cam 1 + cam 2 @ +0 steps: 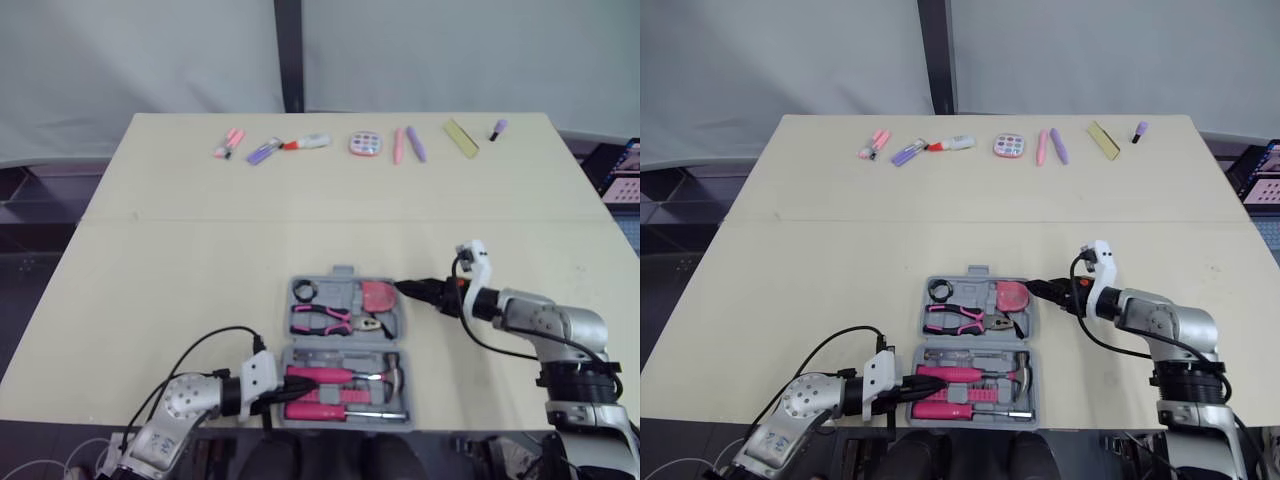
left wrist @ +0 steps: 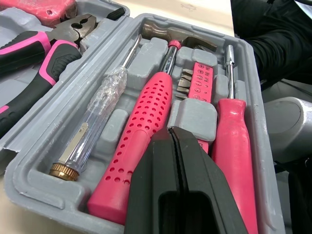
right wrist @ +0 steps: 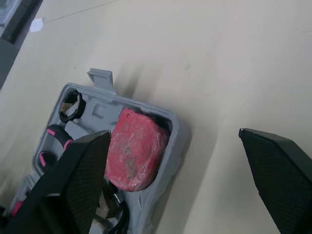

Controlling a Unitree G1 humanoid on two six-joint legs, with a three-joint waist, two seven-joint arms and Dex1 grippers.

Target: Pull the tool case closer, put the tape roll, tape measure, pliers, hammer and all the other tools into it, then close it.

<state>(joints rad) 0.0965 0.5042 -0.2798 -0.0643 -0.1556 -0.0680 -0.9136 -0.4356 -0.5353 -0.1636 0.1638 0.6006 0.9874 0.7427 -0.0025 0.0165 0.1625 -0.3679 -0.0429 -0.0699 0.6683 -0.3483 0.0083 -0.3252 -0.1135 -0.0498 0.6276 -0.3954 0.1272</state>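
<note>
A pink pen (image 1: 398, 146), a round pink palette (image 1: 364, 144) and a yellow strip (image 1: 461, 138) lie along the table's (image 1: 180, 260) far edge.

Matt grey plastic tool case (image 1: 345, 350), glossy pink handles.

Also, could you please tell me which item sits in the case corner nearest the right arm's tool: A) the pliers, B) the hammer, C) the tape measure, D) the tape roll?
C: the tape measure fills the far right corner of the tool case, just beside the open right tool; the hammer lies in the near half.
</note>
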